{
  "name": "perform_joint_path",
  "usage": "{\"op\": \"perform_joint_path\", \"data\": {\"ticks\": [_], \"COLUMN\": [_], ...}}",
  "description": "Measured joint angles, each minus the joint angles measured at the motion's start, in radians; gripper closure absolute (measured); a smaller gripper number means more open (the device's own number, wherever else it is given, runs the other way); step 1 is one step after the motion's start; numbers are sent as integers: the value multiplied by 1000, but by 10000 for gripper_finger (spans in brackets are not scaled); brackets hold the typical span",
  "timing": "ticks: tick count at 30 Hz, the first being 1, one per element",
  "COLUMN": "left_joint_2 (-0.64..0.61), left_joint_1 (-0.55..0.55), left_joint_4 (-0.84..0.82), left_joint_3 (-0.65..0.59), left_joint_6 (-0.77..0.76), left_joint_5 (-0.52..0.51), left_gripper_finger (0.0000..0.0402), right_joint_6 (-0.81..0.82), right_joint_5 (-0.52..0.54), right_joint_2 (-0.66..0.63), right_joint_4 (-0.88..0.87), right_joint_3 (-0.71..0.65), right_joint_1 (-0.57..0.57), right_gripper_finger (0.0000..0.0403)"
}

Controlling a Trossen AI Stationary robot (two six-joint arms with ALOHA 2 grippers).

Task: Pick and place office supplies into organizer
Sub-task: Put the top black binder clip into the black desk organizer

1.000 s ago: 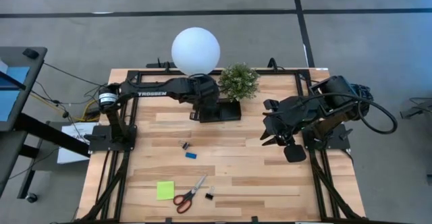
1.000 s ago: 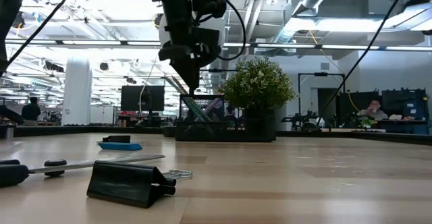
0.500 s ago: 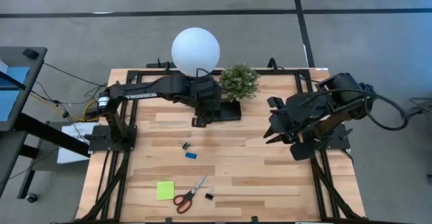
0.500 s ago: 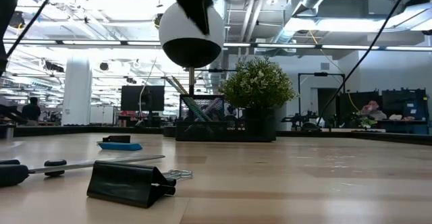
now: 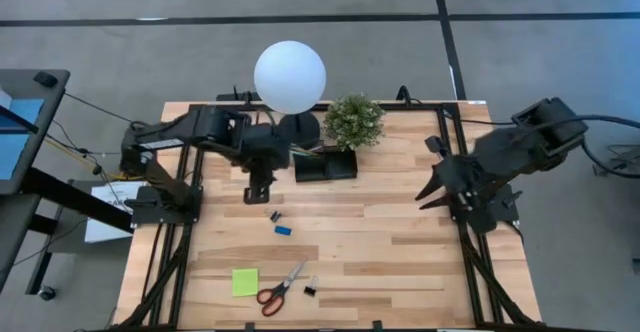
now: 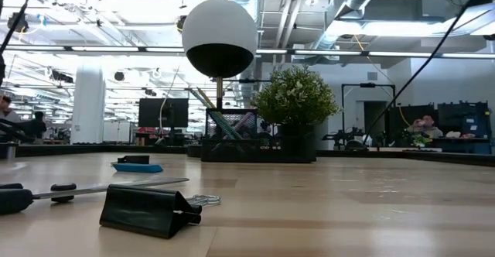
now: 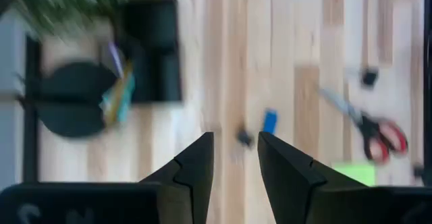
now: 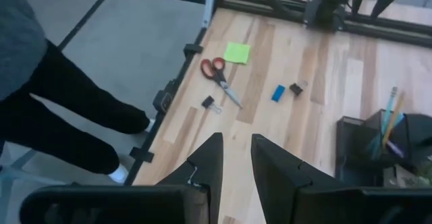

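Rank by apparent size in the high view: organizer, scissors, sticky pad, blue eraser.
1. organizer, largest, though the plant overhangs part of it
2. scissors
3. sticky pad, shorter than the scissors but squarer, so this pair is close
4. blue eraser, clearly smallest

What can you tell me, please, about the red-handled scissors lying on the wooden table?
The red-handled scissors lie flat near the table's front edge, untouched by either gripper. Two red loop handles join slim silver metal blades, which look closed or nearly so and point diagonally toward the middle of the table. A lime-green sticky pad sits just beside the handles, apart from them, and a small black binder clip rests close on the other side. The right wrist view shows the same layout.
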Motion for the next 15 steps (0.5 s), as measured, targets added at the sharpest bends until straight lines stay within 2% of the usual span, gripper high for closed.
{"op": "perform_joint_path", "data": {"ticks": [2,5,10,12,15], "left_joint_2": [-44,-129,-211,-211,-181], "left_joint_1": [-18,-60,-130,-146,-153], "left_joint_4": [9,41,440,566,654], "left_joint_3": [-105,-332,-721,-808,-897], "left_joint_6": [-32,-77,-77,-75,-51], "left_joint_5": [-9,-7,61,86,101], "left_gripper_finger": [290,290,290,286,271], "right_joint_6": [-5,-2,0,0,1], "right_joint_5": [25,38,38,35,35], "right_joint_2": [-22,-64,-132,-150,-160], "right_joint_4": [26,100,286,353,401], "right_joint_3": [-44,-143,-330,-382,-423], "right_joint_1": [27,59,64,54,31], "right_gripper_finger": [332,332,332,332,332]}}
